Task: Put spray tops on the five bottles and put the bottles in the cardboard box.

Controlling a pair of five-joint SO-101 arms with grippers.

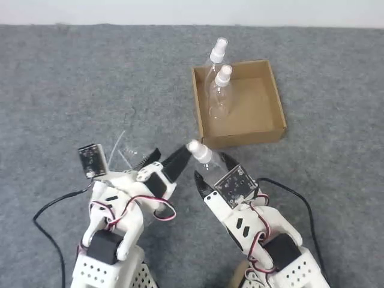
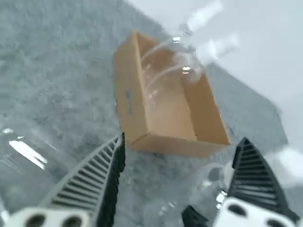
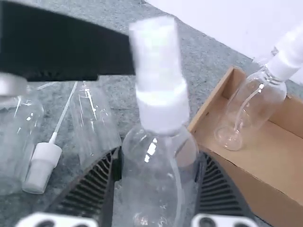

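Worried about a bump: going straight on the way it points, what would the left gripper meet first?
Probably the clear plastic bottle held in the right gripper, right at the tips of the open left gripper. Behind it is a wall of the brown cardboard box. Depth is unclear.

Left hand (image 2: 182,141) wide open, right hand (image 3: 157,163) clamped on bottle (image 3: 156,118)

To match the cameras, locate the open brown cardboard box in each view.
High view: open brown cardboard box right of centre, upper half.
Left wrist view: straight ahead, beyond the open jaws.
Right wrist view: behind the gripped clear plastic spray-topped bottle.
Shared landmark: a clear white-topped bottle standing inside it.
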